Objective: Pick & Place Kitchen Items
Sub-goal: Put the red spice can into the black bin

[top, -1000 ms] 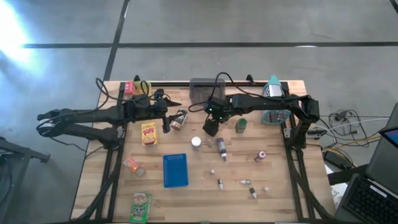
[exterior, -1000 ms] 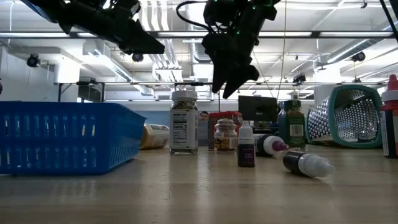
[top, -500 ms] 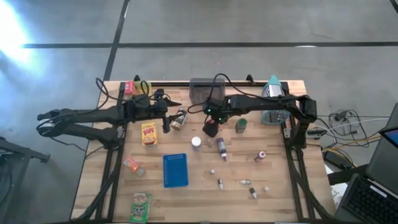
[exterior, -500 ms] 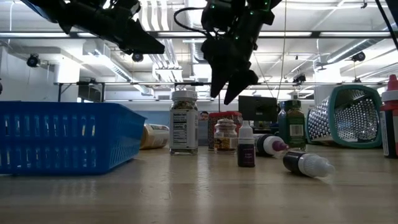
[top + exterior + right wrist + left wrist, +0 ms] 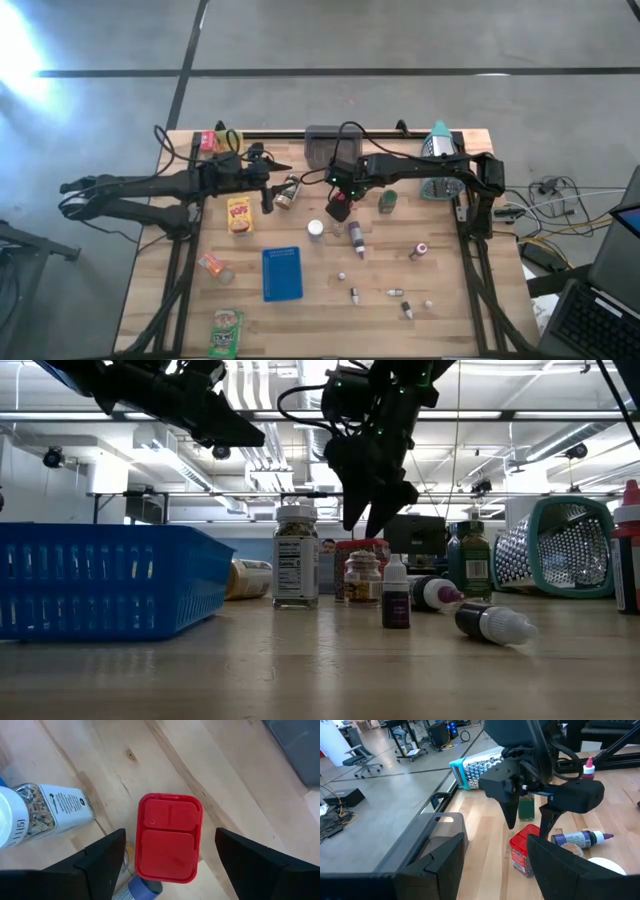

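A small red-lidded container (image 5: 169, 839) stands upright on the table near its middle. My right gripper (image 5: 170, 833) hangs open just above it, fingers pointing steeply down, one on either side of the lid and clear of it. The left wrist view shows the same gripper (image 5: 528, 825) over the container (image 5: 522, 853). My left gripper (image 5: 267, 197) hovers open and empty above the table's left half, next to a lying can (image 5: 288, 190). Other kitchen items lie scattered: a yellow box (image 5: 240, 215), a white-lidded jar (image 5: 316, 229), a purple-labelled bottle (image 5: 355, 237) and a green jar (image 5: 387, 202).
A blue tray (image 5: 282, 273) sits near the front, left of centre. A grey bin (image 5: 325, 145) and a teal-rimmed perforated holder (image 5: 440, 168) stand at the far edge. Small bottles (image 5: 392, 293), a can (image 5: 420, 250), a pink packet (image 5: 212, 265) and a green packet (image 5: 227, 333) lie nearer the front.
My right gripper has sunk a little toward the red container, its fingers still apart. My left arm has kept still.
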{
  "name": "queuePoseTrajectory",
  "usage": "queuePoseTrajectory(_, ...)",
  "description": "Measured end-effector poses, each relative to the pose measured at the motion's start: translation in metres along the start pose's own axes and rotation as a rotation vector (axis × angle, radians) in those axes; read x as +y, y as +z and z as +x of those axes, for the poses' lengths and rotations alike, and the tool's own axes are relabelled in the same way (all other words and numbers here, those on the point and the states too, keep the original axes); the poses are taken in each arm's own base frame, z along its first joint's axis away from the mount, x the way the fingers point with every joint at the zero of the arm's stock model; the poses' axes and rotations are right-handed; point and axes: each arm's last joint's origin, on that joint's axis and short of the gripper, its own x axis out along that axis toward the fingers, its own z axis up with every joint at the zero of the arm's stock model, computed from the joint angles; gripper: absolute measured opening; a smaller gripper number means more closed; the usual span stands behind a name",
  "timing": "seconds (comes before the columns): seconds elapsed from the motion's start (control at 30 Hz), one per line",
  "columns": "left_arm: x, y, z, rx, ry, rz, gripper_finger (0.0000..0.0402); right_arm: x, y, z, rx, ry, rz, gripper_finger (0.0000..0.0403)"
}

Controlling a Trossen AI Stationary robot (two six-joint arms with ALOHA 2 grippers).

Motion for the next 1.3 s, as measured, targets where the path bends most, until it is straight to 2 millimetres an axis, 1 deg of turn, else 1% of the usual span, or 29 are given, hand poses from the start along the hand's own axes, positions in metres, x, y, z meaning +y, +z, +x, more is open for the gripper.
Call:
queuePoseTrajectory(0.17, 0.0, 0.0, 0.0, 0.0, 0.0, 0.0, 0.0218, -0.001, -0.003, 0.005, 0.016, -0.008, -0.002, 0.0281)
queuePoseTrajectory(0.37, 0.0, 0.0, 0.0, 0.0, 0.0, 0.0, 0.0218, -0.003, -0.006, 0.012, 0.006, -0.003, -0.002, 0.0277)
queuePoseTrajectory(0.7, 0.0, 0.0, 0.0, 0.0, 0.0, 0.0, 0.0218, -0.006, -0.013, 0.025, -0.008, 0.004, 0.003, 0.0305)
queuePoseTrajectory(0.87, 0.0, 0.0, 0.0, 0.0, 0.0, 0.0, 0.0218, -0.006, -0.015, 0.032, -0.041, 0.02, 0.004, 0.031)
queuePoseTrajectory(1.0, 0.0, 0.0, 0.0, 0.0, 0.0, -0.002, 0.0218, -0.009, -0.016, 0.035, -0.047, 0.019, 0.017, 0.0298)
queuePoseTrajectory(1.3, 0.0, 0.0, 0.0, 0.0, 0.0, -0.003, 0.0218, -0.015, -0.013, 0.035, -0.05, 0.012, 0.023, 0.0255)
